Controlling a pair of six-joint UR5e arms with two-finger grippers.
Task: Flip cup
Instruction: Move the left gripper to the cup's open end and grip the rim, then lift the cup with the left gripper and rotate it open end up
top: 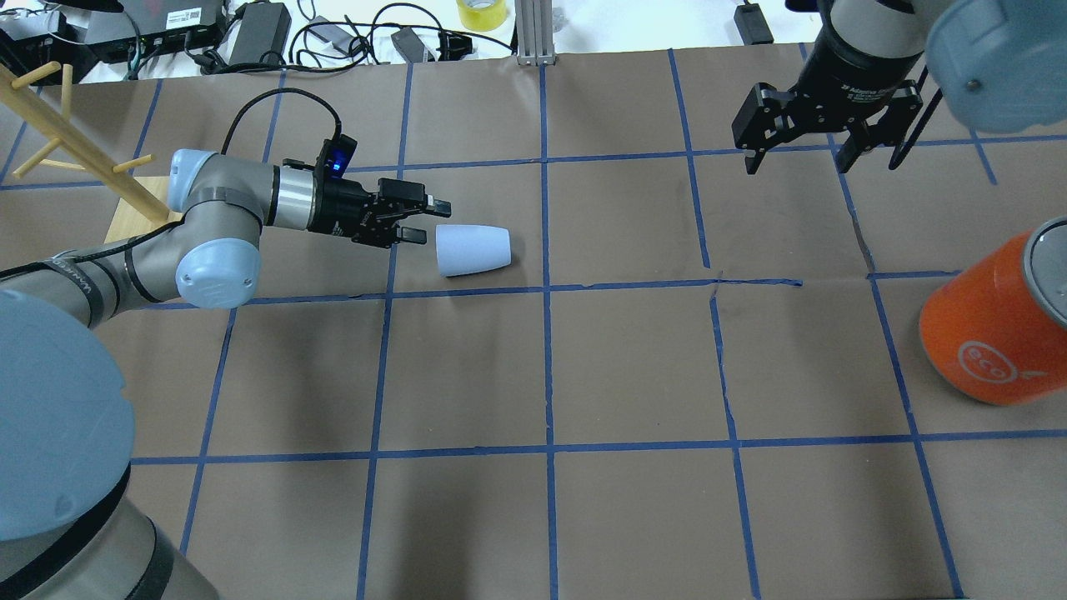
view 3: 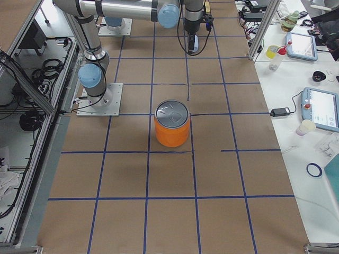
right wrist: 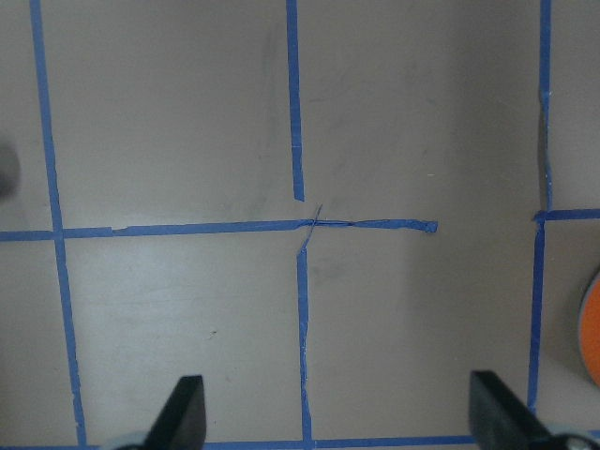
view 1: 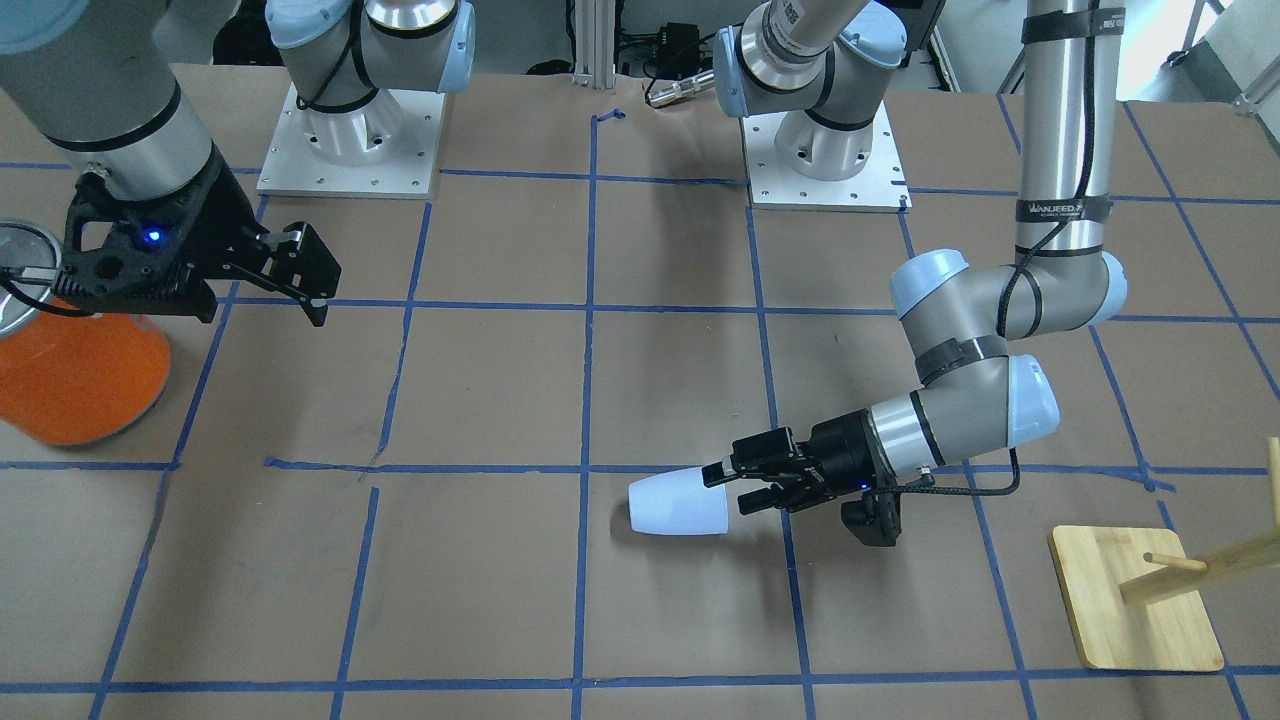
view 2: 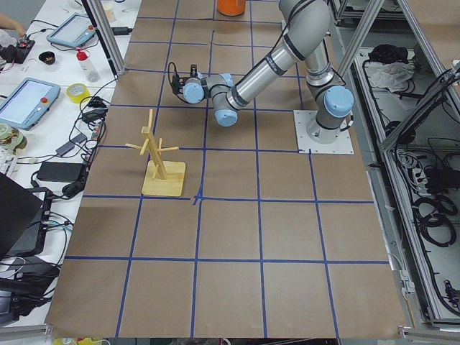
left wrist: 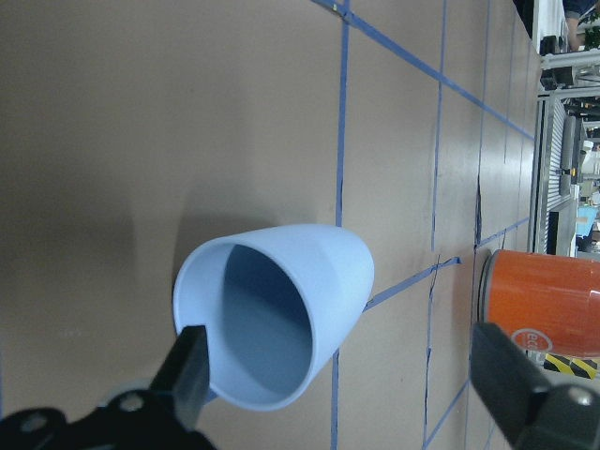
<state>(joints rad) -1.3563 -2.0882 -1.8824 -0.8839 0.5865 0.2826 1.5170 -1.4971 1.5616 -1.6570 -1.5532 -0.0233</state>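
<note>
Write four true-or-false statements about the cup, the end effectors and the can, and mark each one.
1. The cup lies on its side on the table. True.
2. The cup's mouth faces away from the left end effector. False: the open mouth faces it.
3. The right end effector grips the orange can. False: it is open, empty and apart from the can.
4. The orange can stands upright. True.

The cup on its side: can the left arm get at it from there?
Probably yes: the left arm's fingers are open and sit right at the mouth of the cup, which faces them, with nothing in between.
</note>
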